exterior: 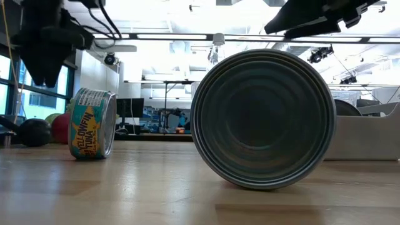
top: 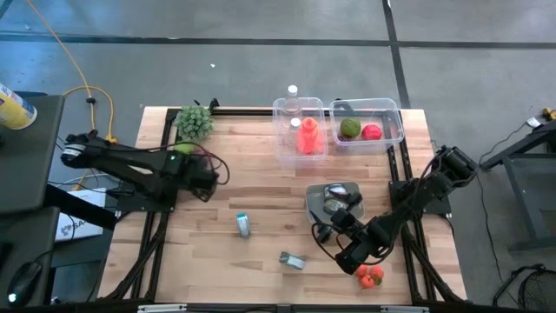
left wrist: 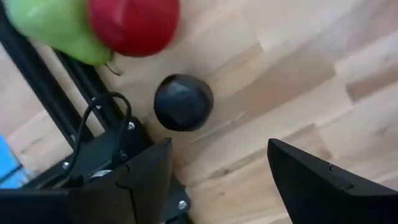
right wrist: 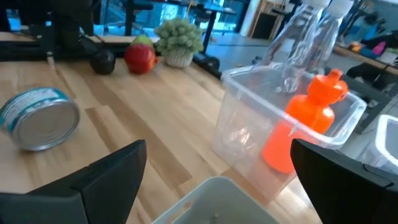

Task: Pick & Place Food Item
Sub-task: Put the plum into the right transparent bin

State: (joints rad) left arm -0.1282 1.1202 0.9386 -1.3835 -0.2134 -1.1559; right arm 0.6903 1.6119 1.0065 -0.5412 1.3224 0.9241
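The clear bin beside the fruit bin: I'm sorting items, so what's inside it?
The clear bin holds an orange bottle and a clear bottle with a white cap. Whether anything small lies beneath them cannot be seen.

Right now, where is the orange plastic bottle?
In the high view, the orange plastic bottle sits inside the clear plastic bin at the table's far edge, beside a clear bottle, left of the bin holding green and red fruit.

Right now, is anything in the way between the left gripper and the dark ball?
No, nothing visible. The left gripper is open next to the dark ball, with only bare wooden table between them. The red apple and green fruit sit beyond the ball.
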